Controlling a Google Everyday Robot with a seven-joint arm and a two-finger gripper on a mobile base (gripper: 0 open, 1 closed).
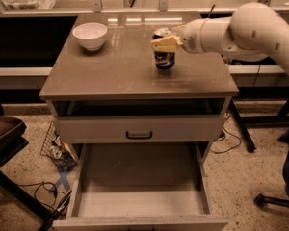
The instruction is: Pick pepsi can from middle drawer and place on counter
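Observation:
The pepsi can stands upright over the right middle of the counter; its base is at or just above the surface, I cannot tell which. My gripper reaches in from the right and is shut on the can's upper part, with yellowish fingers around its top. The middle drawer is pulled out below, its plain floor bare.
A white bowl sits at the counter's back left. A closed drawer front with a dark handle lies above the open drawer. Cables and clutter lie on the floor at left, a chair base at right.

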